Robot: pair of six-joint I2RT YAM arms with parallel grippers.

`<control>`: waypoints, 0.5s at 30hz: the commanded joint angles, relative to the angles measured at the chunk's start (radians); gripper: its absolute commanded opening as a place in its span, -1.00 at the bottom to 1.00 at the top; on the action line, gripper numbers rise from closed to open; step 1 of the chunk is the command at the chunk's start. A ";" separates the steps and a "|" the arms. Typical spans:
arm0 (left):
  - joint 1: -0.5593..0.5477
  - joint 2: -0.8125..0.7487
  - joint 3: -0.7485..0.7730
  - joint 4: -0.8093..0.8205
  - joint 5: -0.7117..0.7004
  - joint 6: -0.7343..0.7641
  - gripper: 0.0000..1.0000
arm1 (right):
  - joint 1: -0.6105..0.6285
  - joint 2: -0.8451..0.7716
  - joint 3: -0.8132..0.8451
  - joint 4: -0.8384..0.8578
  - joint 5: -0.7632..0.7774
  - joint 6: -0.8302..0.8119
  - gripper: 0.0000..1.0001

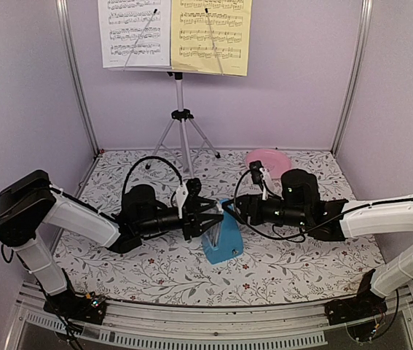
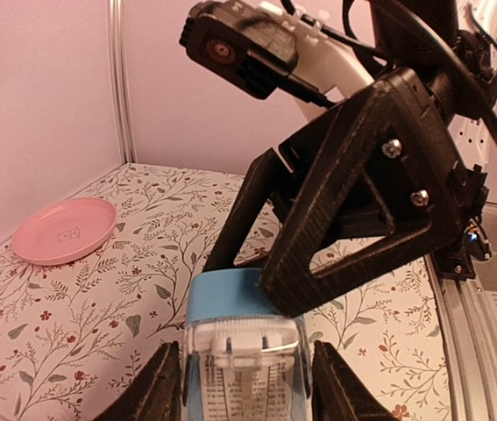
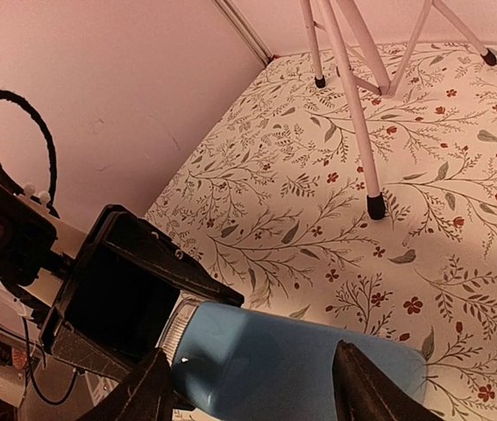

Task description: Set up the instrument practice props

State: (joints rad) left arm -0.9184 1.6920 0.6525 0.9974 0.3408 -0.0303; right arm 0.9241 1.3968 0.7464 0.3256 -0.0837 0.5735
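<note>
The small blue pyramid metronome (image 1: 219, 244) stands on the floral mat at centre front. My left gripper (image 1: 212, 216) reaches in from the left. In the left wrist view its fingers (image 2: 156, 390) press both sides of the metronome's clear front near the top (image 2: 230, 303). My right gripper (image 1: 229, 209) comes from the right, open, with one fingertip on the blue top; the metronome (image 3: 301, 368) lies between its spread fingers (image 3: 362, 386). The silver tripod music stand (image 1: 181, 109) stands at the back with the white sheet (image 1: 133, 33) and the yellow sheet (image 1: 211, 33) on its desk.
A pink round plate (image 1: 268, 159) lies at the back right of the mat, also in the left wrist view (image 2: 64, 230). The stand's legs (image 3: 353, 114) spread over the back centre. Purple walls and metal posts close in three sides.
</note>
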 commanded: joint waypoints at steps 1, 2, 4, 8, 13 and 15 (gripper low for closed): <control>-0.009 -0.018 0.010 -0.007 0.013 0.010 -0.20 | -0.002 0.023 0.016 -0.032 0.044 -0.003 0.23; -0.010 -0.019 0.007 -0.005 0.014 0.011 -0.24 | -0.001 0.029 0.017 -0.039 0.048 -0.002 0.20; -0.010 -0.020 0.002 0.002 0.020 0.015 -0.32 | -0.002 0.041 0.020 -0.057 0.060 -0.003 0.15; -0.009 -0.023 -0.022 0.036 0.019 0.016 -0.52 | -0.001 0.059 0.022 -0.088 0.077 0.000 0.05; -0.009 -0.019 -0.047 0.077 0.018 0.019 -0.61 | -0.001 0.085 0.022 -0.126 0.091 -0.003 -0.04; -0.009 -0.019 -0.060 0.101 0.019 0.018 -0.61 | -0.002 0.101 0.015 -0.145 0.104 -0.007 -0.08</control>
State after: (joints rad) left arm -0.9176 1.6920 0.6296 1.0367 0.3225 -0.0296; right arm 0.9318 1.4322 0.7792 0.3302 -0.0807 0.5838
